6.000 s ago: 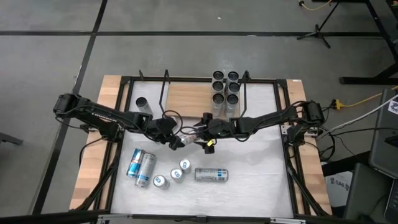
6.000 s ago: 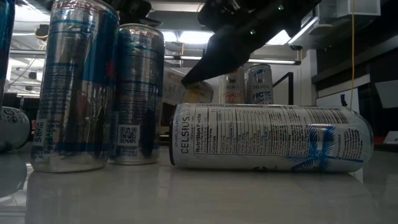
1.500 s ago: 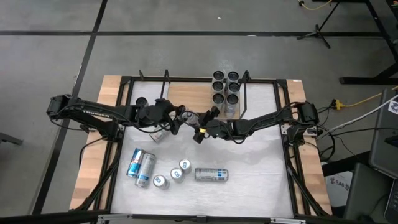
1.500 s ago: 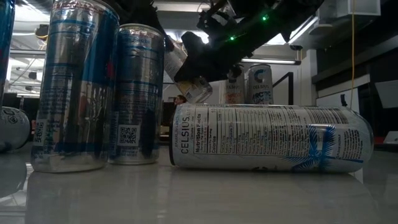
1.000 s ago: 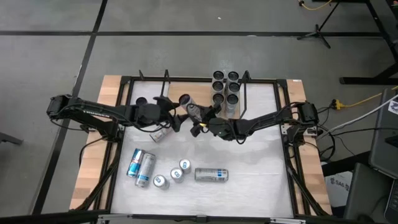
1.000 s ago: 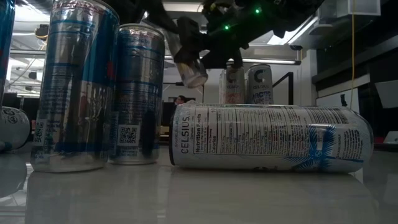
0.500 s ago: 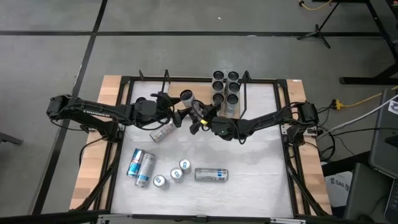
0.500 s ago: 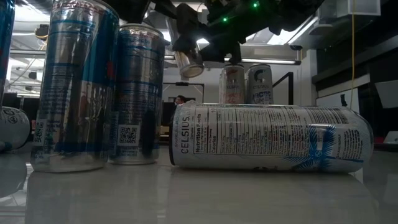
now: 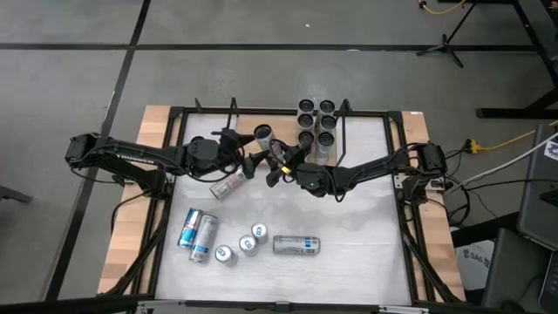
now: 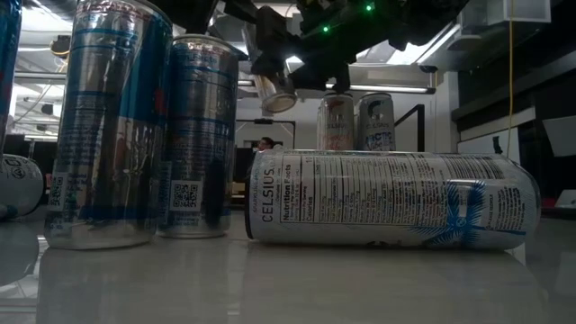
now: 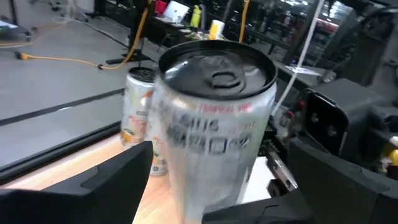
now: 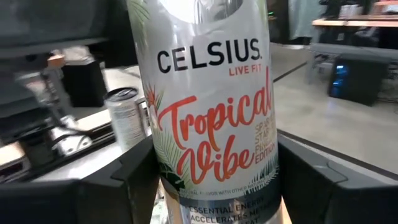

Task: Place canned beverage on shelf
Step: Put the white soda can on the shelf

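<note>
Above shelf (image 9: 261,138): can (image 9: 267,140) tilted, held aloft.

Straight down from overhead onto the whole table (image 9: 349,227) and both arms. Level from the tabletop, very close to a lying can (image 10: 387,200), facing the room behind. From each wrist, tight on one raised can (image 11: 214,124), seen from opposite sides. Shared by all four: that raised can above the shelf (image 9: 253,139).

six cans (image 9: 316,122) crowd shelf (image 9: 261,148) right, left bare
</note>
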Robot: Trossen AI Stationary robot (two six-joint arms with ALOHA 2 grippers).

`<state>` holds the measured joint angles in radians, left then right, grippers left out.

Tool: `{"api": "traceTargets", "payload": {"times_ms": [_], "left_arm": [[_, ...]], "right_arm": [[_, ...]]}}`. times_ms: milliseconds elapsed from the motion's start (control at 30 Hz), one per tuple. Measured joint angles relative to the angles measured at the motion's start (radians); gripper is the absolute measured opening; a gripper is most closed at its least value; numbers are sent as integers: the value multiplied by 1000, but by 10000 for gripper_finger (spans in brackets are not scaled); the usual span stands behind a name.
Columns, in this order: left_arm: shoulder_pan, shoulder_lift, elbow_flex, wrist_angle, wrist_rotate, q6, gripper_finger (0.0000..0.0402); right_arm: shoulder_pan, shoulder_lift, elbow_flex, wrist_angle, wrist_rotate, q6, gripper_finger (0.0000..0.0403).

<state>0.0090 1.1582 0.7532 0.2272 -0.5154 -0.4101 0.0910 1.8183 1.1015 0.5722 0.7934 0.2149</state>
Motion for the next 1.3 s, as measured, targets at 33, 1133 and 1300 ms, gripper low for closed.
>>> {"api": "traceTargets", "payload": {"times_ms": [33, 1133, 1300], "left_arm": [[0, 0, 0, 0, 13, 2, 367], [-2, 0, 0, 0, -50, -51, 338], [-2, 0, 0, 5, -43, -9, 311]], "right_arm": [[0, 0, 0, -3, -22, -3, 254], [0, 0, 0, -13, -130, 16, 254], [0, 0, 0, -15, -162, 17, 254]]}}
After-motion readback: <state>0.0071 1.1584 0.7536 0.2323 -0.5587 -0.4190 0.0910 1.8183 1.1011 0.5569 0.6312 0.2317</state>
